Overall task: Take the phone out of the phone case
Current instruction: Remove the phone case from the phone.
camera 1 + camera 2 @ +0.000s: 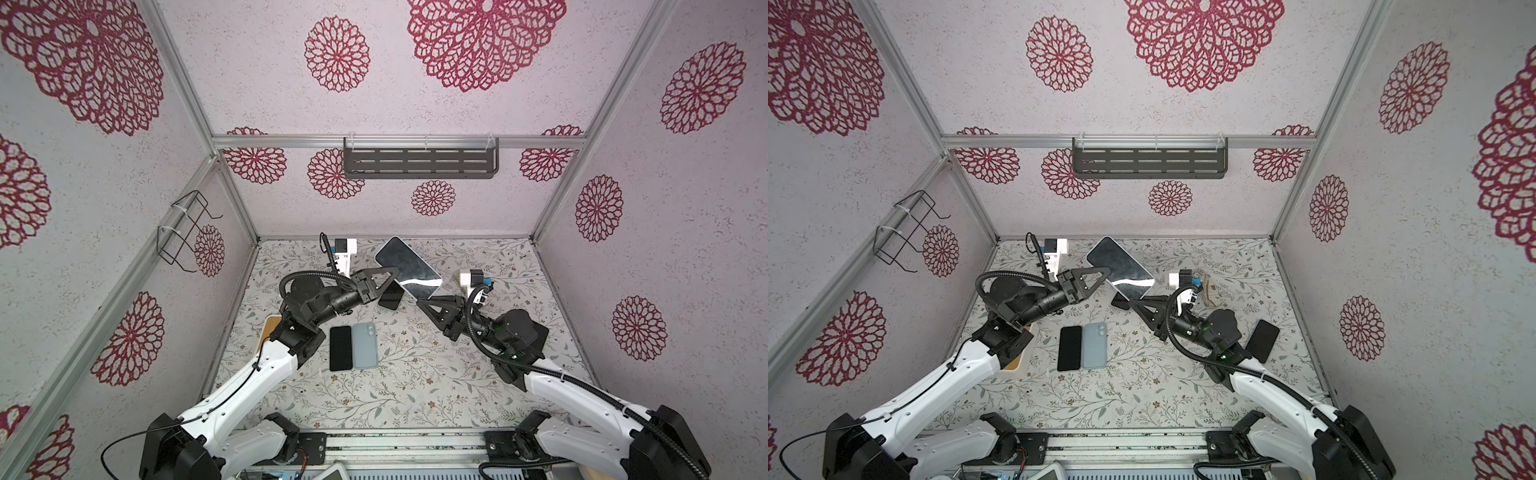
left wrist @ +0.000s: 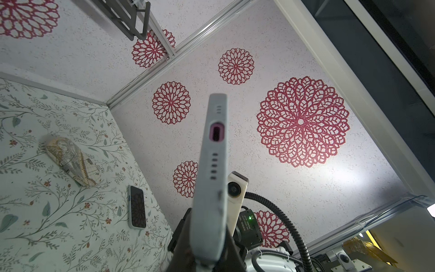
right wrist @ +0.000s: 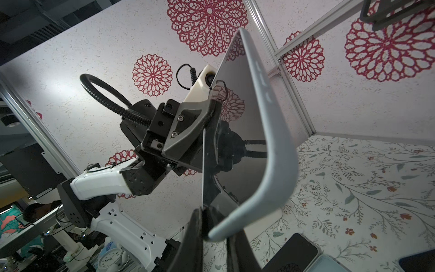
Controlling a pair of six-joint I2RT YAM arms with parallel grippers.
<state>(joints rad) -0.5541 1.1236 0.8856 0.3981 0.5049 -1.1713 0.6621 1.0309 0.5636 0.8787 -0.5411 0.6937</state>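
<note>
The phone (image 1: 409, 264) with its dark screen up is held off the table in both top views, inside a pale grey phone case (image 2: 213, 164). My left gripper (image 1: 395, 274) is shut on its near long side, one finger on the screen and one behind. My right gripper (image 1: 420, 301) is shut at the near corner. In the right wrist view the case (image 3: 275, 146) bends away from the phone's glass (image 3: 235, 131) at that corner, and the bent case tip sits between the right gripper (image 3: 214, 237) jaws.
A black phone (image 1: 340, 348) and a blue-grey case (image 1: 365, 346) lie side by side mid-table. Another dark phone (image 1: 390, 297) lies under the held one, one more (image 1: 1261, 340) beside the right arm. A patterned clear item (image 1: 1210, 291) lies right; a tan tray (image 1: 1017, 357) is at left.
</note>
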